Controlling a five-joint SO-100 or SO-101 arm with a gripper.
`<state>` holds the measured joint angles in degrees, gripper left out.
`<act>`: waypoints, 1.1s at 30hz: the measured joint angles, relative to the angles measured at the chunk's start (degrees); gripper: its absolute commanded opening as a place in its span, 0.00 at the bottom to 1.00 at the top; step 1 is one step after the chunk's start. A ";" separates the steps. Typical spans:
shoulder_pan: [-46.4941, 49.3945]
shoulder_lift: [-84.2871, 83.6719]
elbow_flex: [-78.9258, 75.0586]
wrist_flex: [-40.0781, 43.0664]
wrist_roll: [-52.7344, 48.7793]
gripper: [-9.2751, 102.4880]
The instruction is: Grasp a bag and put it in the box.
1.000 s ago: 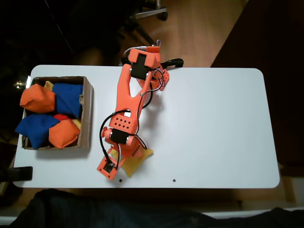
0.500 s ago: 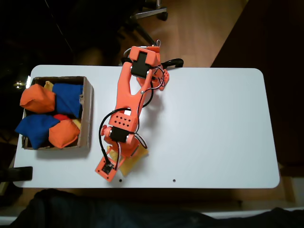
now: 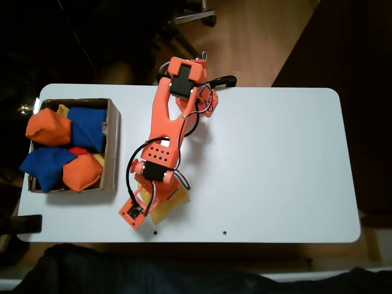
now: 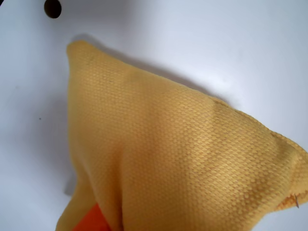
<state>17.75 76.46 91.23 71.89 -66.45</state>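
Since the earlier frames, the arm [image 3: 164,138] has barely moved its lower end in the fixed view, and the yellow bag [image 3: 164,206] beneath it has barely shifted. The gripper [image 3: 142,205] now sits in the lower centre-left of the frame, over the white worktop [image 3: 275,165], with the bag showing just to its right and partly under the wrist.

In the wrist view, the bag [image 4: 173,159] fills most of the frame, one corner pointing to the upper left, its shadow on the worktop [image 4: 192,38] behind it. A small orange part of the gripper shows at the bottom edge, touching the fabric. Whether the jaws are pinching the bag or merely lying against it cannot be told from either view.

The box [image 3: 113,153] stands at the left edge of the worktop, well apart from the bag. It holds orange bean bags [image 3: 48,130] and blue bean bags [image 3: 86,125], piled above its low walls.

A dark hole [image 4: 52,7] marks the worktop in the upper left of the wrist view.
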 measured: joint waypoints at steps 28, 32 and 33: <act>-1.67 6.86 0.44 -0.44 12.48 0.08; -1.85 8.35 0.44 -0.44 13.36 0.08; -1.85 8.70 0.44 -0.44 13.89 0.08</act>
<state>15.91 85.17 91.67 71.46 -52.56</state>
